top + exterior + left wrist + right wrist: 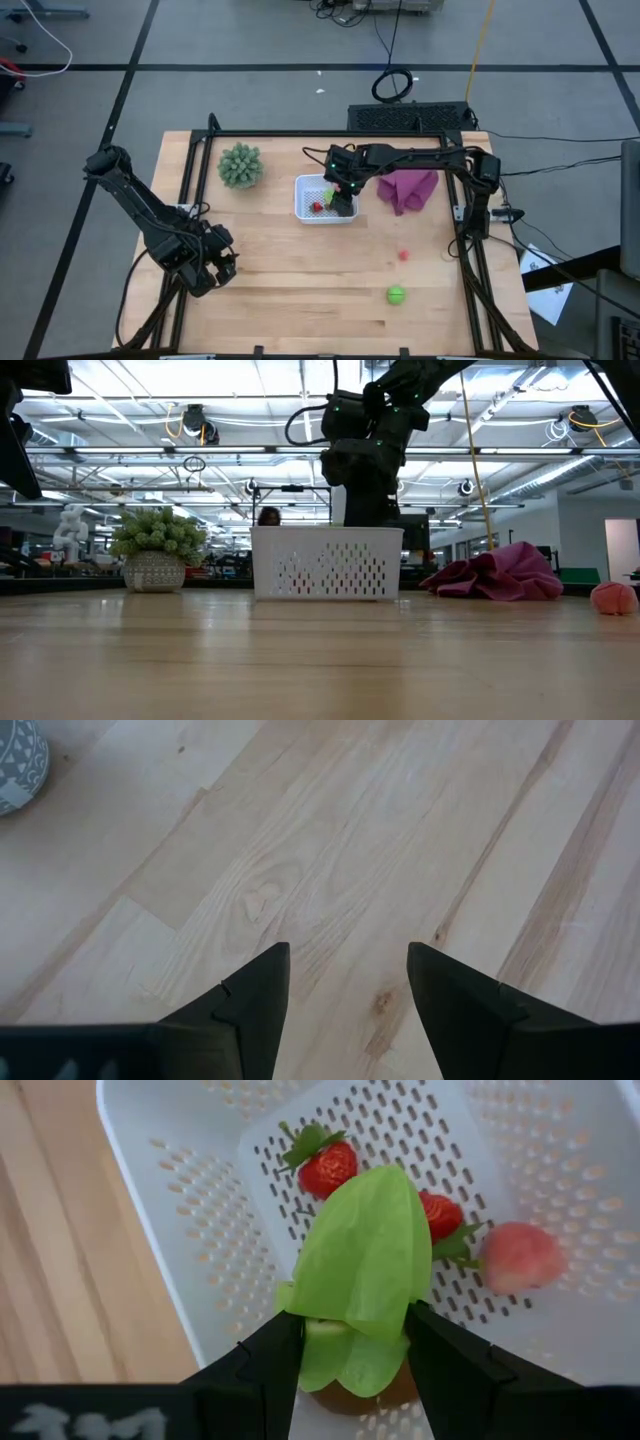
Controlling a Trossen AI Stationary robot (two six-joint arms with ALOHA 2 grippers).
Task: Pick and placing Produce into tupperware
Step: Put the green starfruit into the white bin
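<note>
The white perforated tupperware (312,205) (327,565) stands on the table's far middle. My right gripper (343,196) (352,1352) hangs over it, shut on a bright green leafy piece (365,1255). On the container's base lie two red strawberries (330,1168) (440,1213) and a pink piece (520,1255); something brown (345,1400) shows under the leaf. A small red bit (404,255) and a green ball (396,295) rest on the table nearer right. My left gripper (215,270) (348,982) waits open over bare wood at near left. My right gripper holds the green leafy piece by its stem end (345,1345), pinched between the two fingers. The fingers come from above, pointing down into the container. The leaf sticks out beyond the fingertips, above the strawberries; whether it touches the container's base I cannot tell.
A spiky grey-green plant (240,165) (157,545) stands left of the container, its pot (15,765) also in the left wrist view. A purple cloth (408,188) (495,575) lies bunched right of it. A black frame (190,170) borders the table. Bare wood lies between the near pieces and the container.
</note>
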